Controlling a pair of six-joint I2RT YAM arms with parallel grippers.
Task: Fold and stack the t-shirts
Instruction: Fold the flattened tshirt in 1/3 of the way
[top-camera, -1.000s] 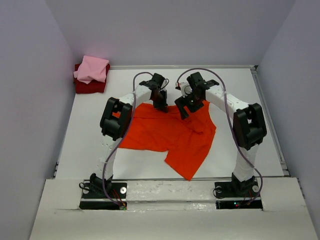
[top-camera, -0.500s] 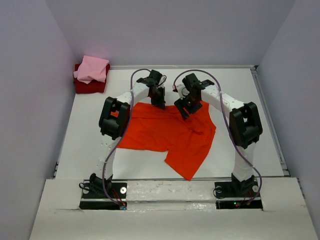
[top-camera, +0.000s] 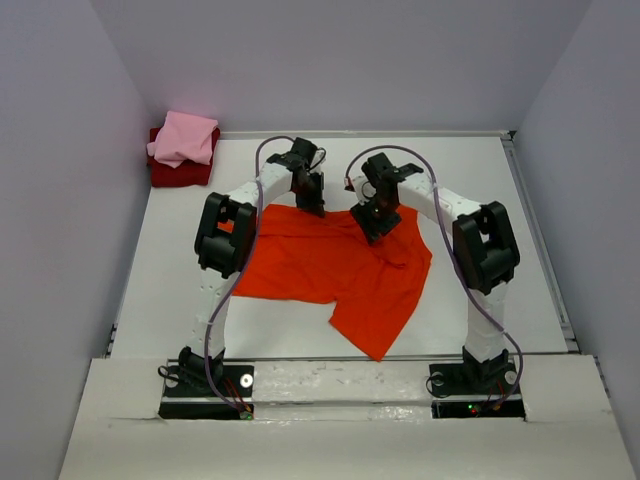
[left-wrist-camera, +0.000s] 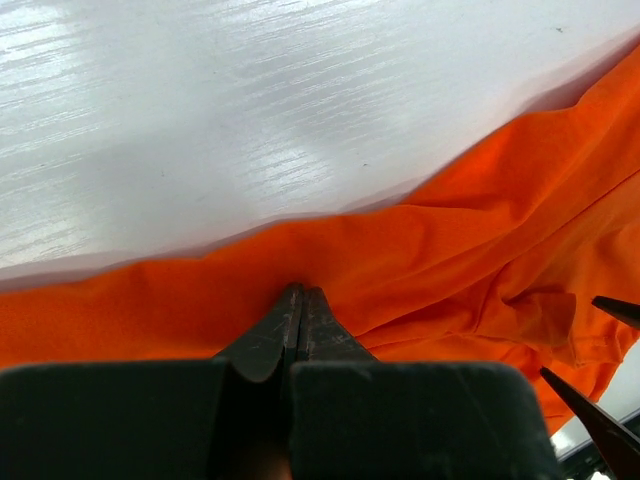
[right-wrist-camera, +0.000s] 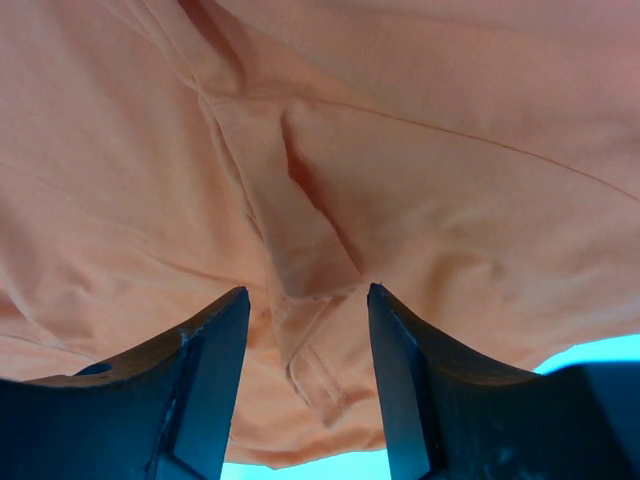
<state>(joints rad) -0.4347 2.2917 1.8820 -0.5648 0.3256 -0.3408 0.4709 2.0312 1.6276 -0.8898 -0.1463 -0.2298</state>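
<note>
The orange-red t-shirt (top-camera: 330, 265) is lying spread and rumpled across the middle of the surface (top-camera: 490, 180), with one corner trailing toward the near edge. The pink t-shirt (top-camera: 185, 138) is sitting folded on top of the dark red t-shirt (top-camera: 178, 175) in the far left corner, well apart from it. Both arms are reaching to the garment's far edge. The left tool (left-wrist-camera: 299, 298) is pinching that edge, its fingers pressed together on a small peak of cloth. The right tool (right-wrist-camera: 306, 292) is standing wide apart, straddling a thick seamed fold without gripping it. The step in hand is looking like taking hold of the far edge for a first fold. The next move is calling for the right tool to clamp onto that fold. Both arms are then probably going to have to lift together and carry the edge toward the near side, holding it taut so the cloth is not bunching.
</note>
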